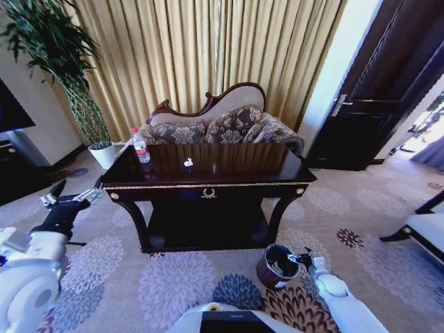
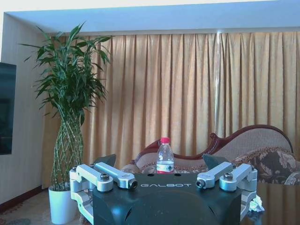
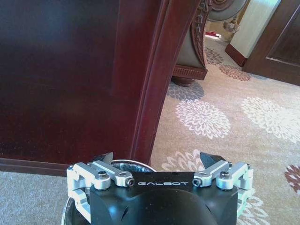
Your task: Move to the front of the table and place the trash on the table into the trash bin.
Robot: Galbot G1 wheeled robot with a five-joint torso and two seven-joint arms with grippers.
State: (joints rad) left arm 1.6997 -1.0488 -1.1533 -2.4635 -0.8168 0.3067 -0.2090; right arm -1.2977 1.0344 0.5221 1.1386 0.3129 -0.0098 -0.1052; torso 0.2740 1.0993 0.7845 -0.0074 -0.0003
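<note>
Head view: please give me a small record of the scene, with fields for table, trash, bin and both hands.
table: dark wooden table, facing the robot
trash: bottle upright near table's left end; paper scrap near centre
bin: trash bin on carpet by table's right front leg
left hand: left hand open, off table's left end
right hand: right hand open, at bin's rim

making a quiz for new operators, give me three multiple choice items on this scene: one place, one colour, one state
1. Where is the water bottle?
A. on the left end of the table
B. in the trash bin
C. on the carpet

2. What colour is the bottle's cap?
A. blue
B. red
C. green

3. How is the right tool?
A. shut on the bottle
B. shut on a paper scrap
C. open, empty, over the trash bin

Key: 1 A, the head view shows it upright near the table's left end. 2 B, the cap is red in the head and left wrist views. 3 C, the right wrist view shows spread fingers above the bin rim.
</note>
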